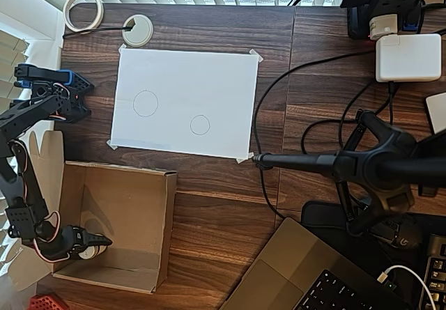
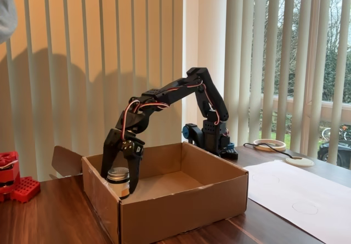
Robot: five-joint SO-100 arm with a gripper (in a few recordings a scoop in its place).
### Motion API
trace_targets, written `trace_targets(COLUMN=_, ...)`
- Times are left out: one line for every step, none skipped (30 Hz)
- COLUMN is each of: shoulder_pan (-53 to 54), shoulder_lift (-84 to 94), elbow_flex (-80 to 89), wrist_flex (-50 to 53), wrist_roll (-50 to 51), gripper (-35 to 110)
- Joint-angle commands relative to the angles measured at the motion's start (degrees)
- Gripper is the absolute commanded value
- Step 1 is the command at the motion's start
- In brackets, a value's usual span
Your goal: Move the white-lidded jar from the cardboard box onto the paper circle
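Jar: I see the white-lidded jar (image 2: 118, 180) inside the cardboard box (image 2: 181, 211), near its front-left corner.
Fingers: gripper (image 2: 119, 185) straddles it, not yet clamped.
Handling: I judge it light, rigid, smooth; hold the body below the lid.

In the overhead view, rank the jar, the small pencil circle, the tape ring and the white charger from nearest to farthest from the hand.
1. The jar, between the fingers of the hand, lower left in the box.
2. The small pencil circle, on the paper, centre.
3. The tape ring, top left.
4. The white charger, upper right.
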Motion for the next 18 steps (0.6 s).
trace_targets(shoulder_pan=0.70, shoulder_lift=2.72, elbow_flex=-0.88, wrist_flex=0.44, wrist_roll=-0.53, gripper=39)
trace_targets(shoulder_pan=0.62, shoulder_lift=2.72, elbow_flex=-0.88, wrist_flex=0.44, wrist_roll=-0.44, gripper=38)
trace_targets(shoulder_pan=0.62, shoulder_lift=2.72, elbow_flex=-0.97, wrist_flex=0.44, wrist_roll=-0.44, gripper=37)
trace_targets(shoulder_pan=0.53, shoulder_lift=2.72, elbow_flex=-0.97, wrist_flex=0.44, wrist_roll=-0.44, gripper=36)
trace_targets(shoulder_pan=0.53, shoulder_lift=2.72, elbow_flex=-0.97, wrist_flex=0.44, wrist_roll=-0.44, gripper=35)
trace_targets(shoulder_pan=0.44, shoulder_lift=2.72, elbow_flex=-0.97, wrist_flex=0.44, wrist_roll=-0.35, gripper=34)
trace_targets(shoulder_pan=0.44, shoulder_lift=2.72, elbow_flex=-1.05, wrist_flex=0.44, wrist_roll=-0.26, gripper=34)
trace_targets(shoulder_pan=0.35, shoulder_lift=2.81, elbow_flex=-1.14, wrist_flex=0.44, wrist_roll=-0.26, gripper=34)
trace_targets(shoulder_pan=0.35, shoulder_lift=2.81, elbow_flex=-1.14, wrist_flex=0.44, wrist_roll=-0.18, gripper=34)
trace_targets(shoulder_pan=0.35, shoulder_lift=2.90, elbow_flex=-1.14, wrist_flex=0.44, wrist_roll=-0.18, gripper=34)
trace_targets(shoulder_pan=0.26, shoulder_lift=2.90, elbow_flex=-1.14, wrist_flex=0.44, wrist_roll=-0.18, gripper=34)
trace_targets(shoulder_pan=0.26, shoulder_lift=2.99, elbow_flex=-1.14, wrist_flex=0.44, wrist_roll=-0.09, gripper=34)
trace_targets(shoulder_pan=0.18, shoulder_lift=3.08, elbow_flex=-1.14, wrist_flex=0.35, wrist_roll=0.00, gripper=34)
trace_targets(shoulder_pan=0.18, shoulder_lift=3.08, elbow_flex=-1.14, wrist_flex=0.35, wrist_roll=0.09, gripper=33)
trace_targets(shoulder_pan=0.09, shoulder_lift=3.16, elbow_flex=-1.14, wrist_flex=0.26, wrist_roll=0.18, gripper=33)
trace_targets(shoulder_pan=0.09, shoulder_lift=3.16, elbow_flex=-1.14, wrist_flex=0.09, wrist_roll=0.26, gripper=33)
trace_targets(shoulder_pan=0.00, shoulder_lift=3.25, elbow_flex=-1.14, wrist_flex=-0.09, wrist_roll=0.44, gripper=32)
trace_targets(shoulder_pan=-0.09, shoulder_lift=3.25, elbow_flex=-1.14, wrist_flex=-0.26, wrist_roll=0.62, gripper=32)
